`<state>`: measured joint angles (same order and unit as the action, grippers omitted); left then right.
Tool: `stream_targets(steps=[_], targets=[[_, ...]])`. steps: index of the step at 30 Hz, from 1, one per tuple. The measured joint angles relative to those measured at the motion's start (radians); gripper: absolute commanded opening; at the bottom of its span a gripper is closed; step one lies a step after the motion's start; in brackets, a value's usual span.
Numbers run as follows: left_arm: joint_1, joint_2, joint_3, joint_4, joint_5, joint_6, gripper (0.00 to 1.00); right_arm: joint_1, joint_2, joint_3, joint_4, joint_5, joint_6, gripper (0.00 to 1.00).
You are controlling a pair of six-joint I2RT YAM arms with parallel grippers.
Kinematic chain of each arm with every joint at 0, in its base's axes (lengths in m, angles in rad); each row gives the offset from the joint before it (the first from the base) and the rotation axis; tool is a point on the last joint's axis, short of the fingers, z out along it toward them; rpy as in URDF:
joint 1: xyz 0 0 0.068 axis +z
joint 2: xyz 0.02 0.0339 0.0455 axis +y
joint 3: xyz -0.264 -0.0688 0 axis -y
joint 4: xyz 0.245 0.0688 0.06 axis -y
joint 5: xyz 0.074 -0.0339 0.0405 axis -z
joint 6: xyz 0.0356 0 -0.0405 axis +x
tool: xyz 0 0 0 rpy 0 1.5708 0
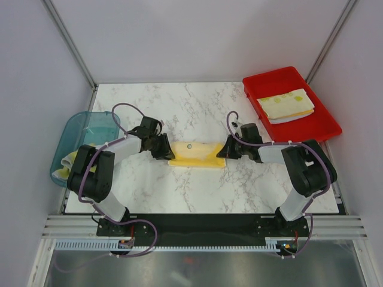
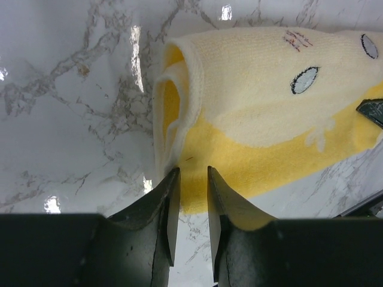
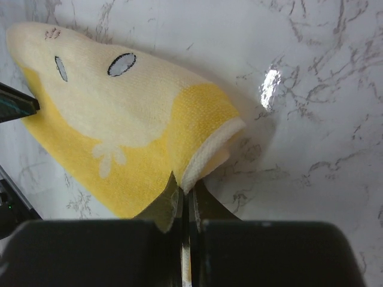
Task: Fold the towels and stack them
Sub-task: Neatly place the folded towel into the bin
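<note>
Two arms rise from the near edge of the marble counter (image 1: 179, 191), and bare marble lies open between their bases and the work. Mid-counter, one yellow towel (image 1: 197, 154) lies folded into a long strip, spanning the space between the two arms' tips. The left fingers (image 1: 162, 147) stand at its left end with a narrow gap between them and the towel's near edge at their tips; no pinch shows. The right fingers (image 3: 187, 200) are pressed together, pinching the middle of the right end. Open counter lies in front of the strip and behind it.

Only the wrist views give detail:
- **Left wrist view:** a hem curled up into an open loop.
- **Right wrist view:** white layered edges at the fold.
- **Both:** black-outlined ovals and small reddish marks on the pale face, which from above read as one dot.

Only the top view shows the containers. One teal tub (image 1: 81, 128) overhangs the counter's left edge and holds pale cloth (image 1: 63, 166); whether one piece or more cannot be told. One red tray (image 1: 326, 125) sits at the far right corner, along the counter's right edge. It carries one stack of folded towels (image 1: 286, 104), a white one with green print on top; the layers beneath are too small to count
</note>
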<state>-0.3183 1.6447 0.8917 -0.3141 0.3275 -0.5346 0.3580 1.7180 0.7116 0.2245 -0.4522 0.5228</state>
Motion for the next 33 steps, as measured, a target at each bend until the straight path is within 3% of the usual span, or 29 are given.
stream_targets(steps=[7,13,19,33], targets=[[0.011,-0.072,0.164,-0.183,-0.032,0.023,0.43,-0.014,0.000,0.126,-0.203,0.036,-0.068,0.00],[0.031,-0.240,0.321,-0.267,-0.039,0.089,0.43,-0.082,0.026,0.324,-0.431,0.087,-0.161,0.00],[0.031,-0.323,0.299,-0.307,-0.044,0.152,0.42,-0.155,0.098,0.574,-0.661,0.181,-0.266,0.00],[0.031,-0.296,0.213,-0.362,-0.089,0.225,0.41,-0.256,0.270,1.049,-1.020,0.411,-0.447,0.00]])
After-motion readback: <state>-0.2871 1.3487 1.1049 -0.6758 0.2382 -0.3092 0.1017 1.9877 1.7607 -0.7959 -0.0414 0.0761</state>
